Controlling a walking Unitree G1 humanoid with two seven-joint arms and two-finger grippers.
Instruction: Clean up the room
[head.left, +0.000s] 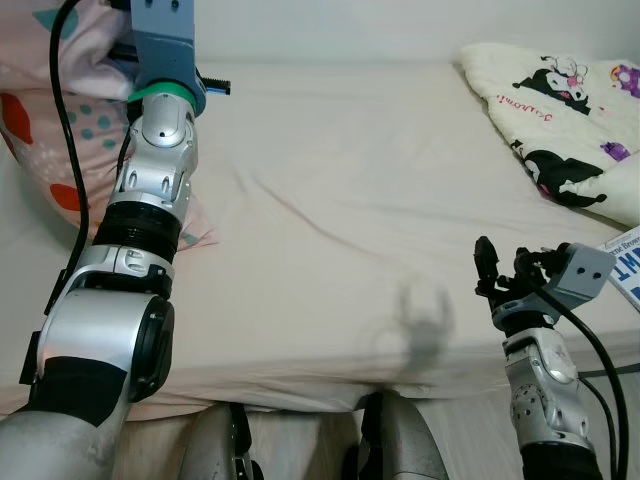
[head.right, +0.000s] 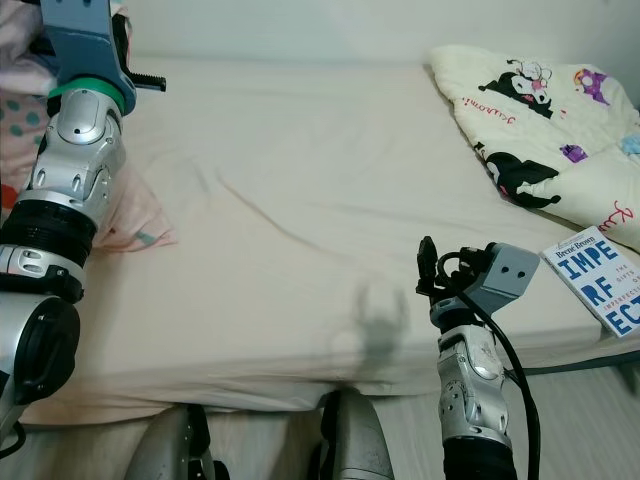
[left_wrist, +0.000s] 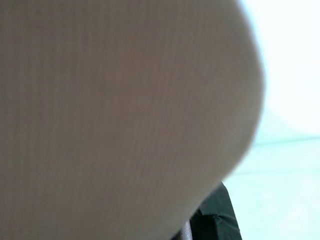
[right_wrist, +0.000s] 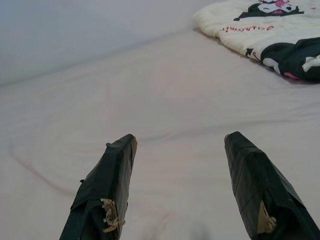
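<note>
Left arm (head.left: 150, 200) reaches to the pillow (head.left: 40, 110) at the bed's (head.left: 330, 200) far left corner. Its wrist view is blurred by pale fabric, so whether that end effector grips cannot be told. Right end effector (right_wrist: 177, 175) hovers low over the sheet, fingers wide apart, empty. The pillow is likely soft and light; take a corner. Blanket (head.right: 540, 120) and book (head.right: 595, 280) lie right.

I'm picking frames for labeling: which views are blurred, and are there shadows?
Left wrist view: badly out of focus, pale fabric pressed close. Right wrist view: sharp, right gripper jaws apart over the sheet. Eye views: clear, with a soft arm shadow on the sheet.
</note>
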